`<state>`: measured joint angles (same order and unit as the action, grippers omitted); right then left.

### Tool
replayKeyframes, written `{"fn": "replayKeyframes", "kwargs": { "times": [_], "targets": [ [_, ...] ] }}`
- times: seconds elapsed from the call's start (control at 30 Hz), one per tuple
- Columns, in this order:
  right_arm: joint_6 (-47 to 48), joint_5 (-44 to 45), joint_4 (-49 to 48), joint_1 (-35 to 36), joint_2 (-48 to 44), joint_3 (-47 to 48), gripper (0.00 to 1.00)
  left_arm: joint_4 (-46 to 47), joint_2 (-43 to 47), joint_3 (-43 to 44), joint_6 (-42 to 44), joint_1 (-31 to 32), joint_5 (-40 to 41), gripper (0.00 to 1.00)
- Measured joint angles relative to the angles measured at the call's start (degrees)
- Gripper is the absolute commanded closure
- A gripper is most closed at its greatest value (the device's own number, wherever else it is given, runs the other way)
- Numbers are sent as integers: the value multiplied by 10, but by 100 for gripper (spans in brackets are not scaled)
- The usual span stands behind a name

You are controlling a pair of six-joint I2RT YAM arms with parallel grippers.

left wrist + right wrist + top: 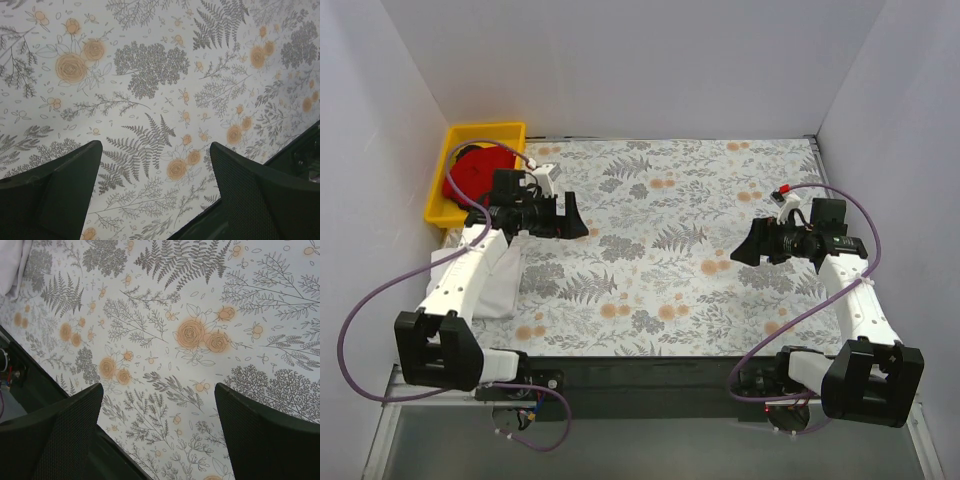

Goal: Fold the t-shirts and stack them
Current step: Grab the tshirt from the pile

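Both left claw [573,218] and right claw [745,244] spread apart; red t-shirt [468,180] in yellow bin [485,130]; white t-shirt [503,287] under left arm [458,275].

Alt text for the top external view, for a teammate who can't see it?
Both arms hover over the floral table cover, left gripper and right gripper open and empty. A red t-shirt sits in a yellow bin at the far left corner; a white t-shirt lies at the left edge, under the left arm.
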<state>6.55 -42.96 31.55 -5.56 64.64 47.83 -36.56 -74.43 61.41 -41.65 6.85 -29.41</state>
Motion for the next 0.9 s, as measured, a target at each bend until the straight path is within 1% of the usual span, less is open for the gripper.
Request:
{"fn": "replayKeyframes", "kwargs": {
  "times": [0.07,0.1,0.17,0.23,0.27,0.37,0.5,0.63,0.73,0.9],
  "targets": [
    [-4,13,0,0,0,0,2,-19,-27,37,-2,-6,-2,11],
    [-10,26,0,0,1,1,2,-36,-51,71,-5,-15,-14,11],
    [-36,64,4,0,11,12,2,-68,-116,165,-9,-46,-39,11],
    [-47,91,14,-1,34,32,2,-99,-187,273,-12,-85,-44,11],
    [-49,103,18,-2,48,44,2,-123,-235,353,-17,-106,-28,11],
    [-41,130,38,-5,87,81,2,-139,-330,505,-16,-145,33,11],
    [-20,153,51,-7,119,113,2,-161,-424,642,-5,-193,74,11],
    [-8,159,62,-8,134,132,2,-154,-501,723,12,-231,108,11],
    [0,157,63,-8,147,139,2,-137,-537,726,33,-250,156,11],
    [12,151,71,-8,170,139,2,-91,-595,717,67,-251,221,11]
  ]
}}
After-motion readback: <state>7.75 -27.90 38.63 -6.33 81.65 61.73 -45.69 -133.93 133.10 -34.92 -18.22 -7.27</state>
